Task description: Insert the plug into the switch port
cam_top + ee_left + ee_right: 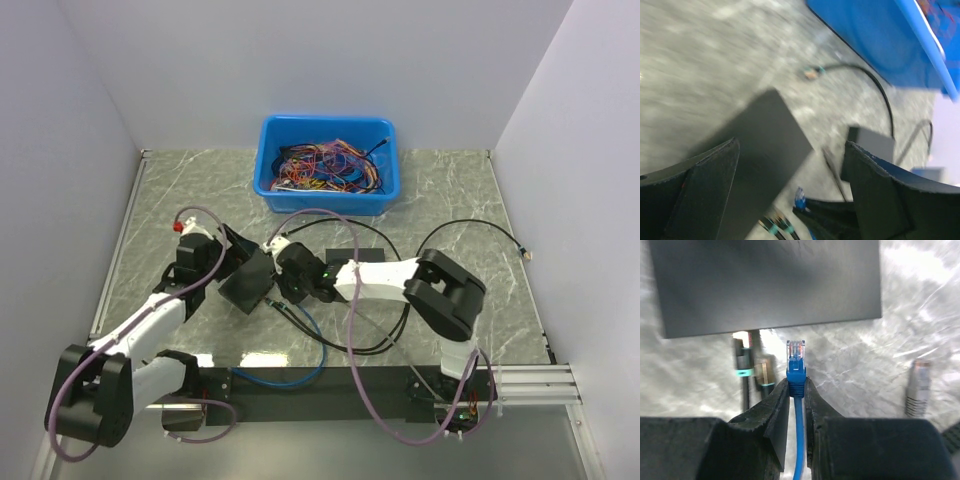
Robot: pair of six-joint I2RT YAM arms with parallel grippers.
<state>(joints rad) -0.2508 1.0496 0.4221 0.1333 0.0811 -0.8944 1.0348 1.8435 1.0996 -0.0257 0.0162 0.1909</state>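
Observation:
The dark charcoal switch box lies flat on the marble table. The edge facing my right gripper carries two plugged-in cables with teal collars, but I cannot make out the switch port sockets themselves. My right gripper is shut on the blue plug. Its clear tip points at that edge and stops a short gap from it. In the blurred left wrist view, my left gripper stands wide open above the box. From above, the box sits between the left gripper and the right gripper.
A plain black slab lies just behind the right arm. A blue bin of tangled wires stands at the back. A loose grey plug rests right of the right gripper. The blue cable and black cables loop toward the near edge.

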